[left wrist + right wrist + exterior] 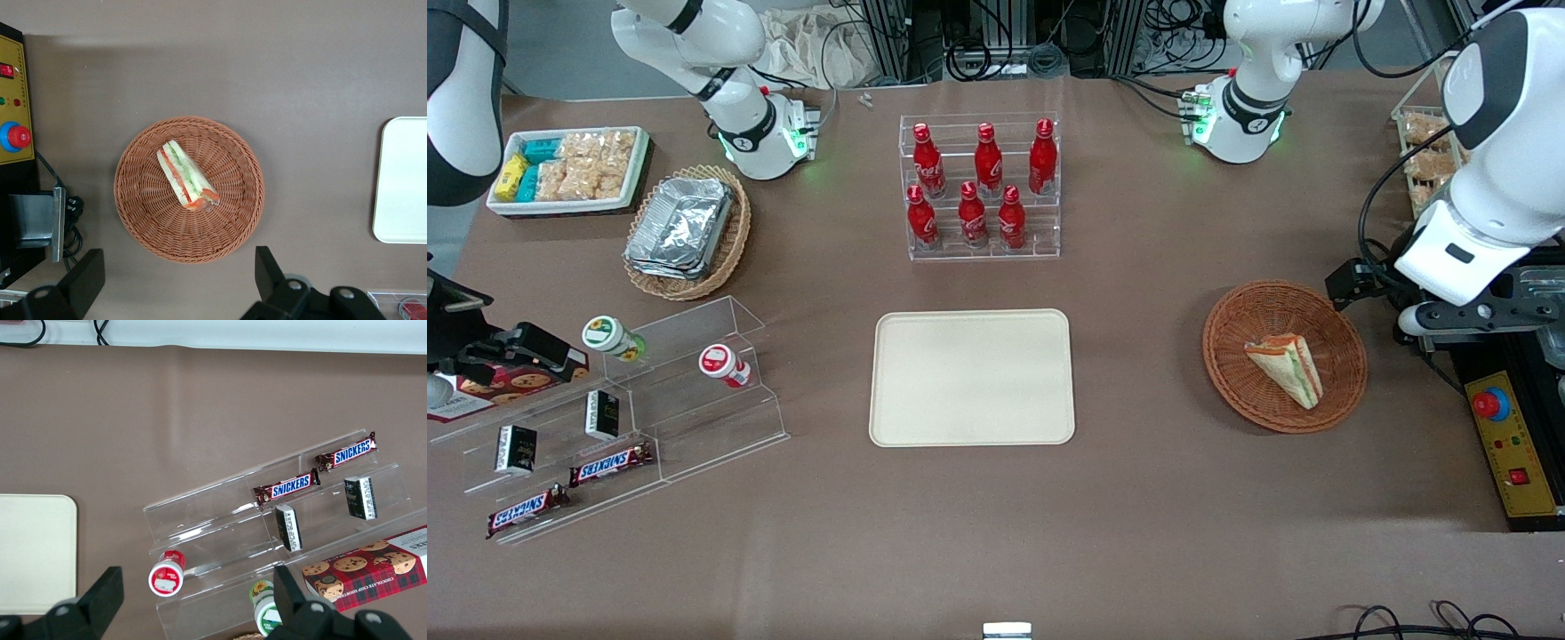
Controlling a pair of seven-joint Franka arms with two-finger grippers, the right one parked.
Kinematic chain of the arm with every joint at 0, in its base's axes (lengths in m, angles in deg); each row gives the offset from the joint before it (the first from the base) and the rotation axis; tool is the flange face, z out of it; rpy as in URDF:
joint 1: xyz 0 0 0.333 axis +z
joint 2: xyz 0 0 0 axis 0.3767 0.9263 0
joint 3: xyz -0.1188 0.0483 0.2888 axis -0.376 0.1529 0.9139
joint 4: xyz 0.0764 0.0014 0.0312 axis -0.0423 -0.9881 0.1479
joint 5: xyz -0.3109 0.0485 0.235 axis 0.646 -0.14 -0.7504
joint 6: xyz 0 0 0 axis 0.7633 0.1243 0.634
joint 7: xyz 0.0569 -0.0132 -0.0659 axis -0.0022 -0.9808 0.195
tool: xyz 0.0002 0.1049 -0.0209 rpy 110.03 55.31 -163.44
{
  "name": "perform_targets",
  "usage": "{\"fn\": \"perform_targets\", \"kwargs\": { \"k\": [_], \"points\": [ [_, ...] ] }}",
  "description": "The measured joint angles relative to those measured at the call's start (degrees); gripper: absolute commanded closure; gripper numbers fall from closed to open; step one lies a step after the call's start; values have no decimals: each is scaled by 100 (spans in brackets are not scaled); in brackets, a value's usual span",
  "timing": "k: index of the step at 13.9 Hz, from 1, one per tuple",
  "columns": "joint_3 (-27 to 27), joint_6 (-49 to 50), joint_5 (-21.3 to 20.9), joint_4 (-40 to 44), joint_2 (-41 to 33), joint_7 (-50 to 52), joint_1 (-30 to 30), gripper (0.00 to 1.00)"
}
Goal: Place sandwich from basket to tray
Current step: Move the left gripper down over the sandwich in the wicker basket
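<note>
The sandwich [1285, 366] [187, 177], a pale wedge with green and red filling, lies in the round reddish-brown basket [1227, 373] [140, 220] toward the working arm's end of the table. The cream tray [972, 378] [403, 180] sits flat at the table's middle with nothing on it. My left gripper [1352, 283] [177, 277] hangs high above the table beside the basket's rim. It is open, its black fingers [267, 267] wide apart over bare tabletop, holding nothing.
A clear rack of red cola bottles [983, 187] stands farther from the front camera than the tray. A yellow control box with a red stop button [1507, 444] lies by the basket. Foil containers [685, 227], a snack bin [569, 169] and a clear shelf [649, 418] sit toward the parked arm's end.
</note>
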Motion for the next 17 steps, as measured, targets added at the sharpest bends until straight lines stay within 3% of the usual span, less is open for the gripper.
{"fn": "perform_targets", "kwargs": {
  "k": [5, 7, 12, 17],
  "points": [
    [38, -4, 19, -29, 41, 137, 8, 1],
    [123, -206, 40, -257, 55, 856, 27, 1],
    [209, -1619, 53, -1724, 69, 2565, 309, 1],
    [205, -2997, 57, -2721, 194, 3404, 313, 1]
  ]
}}
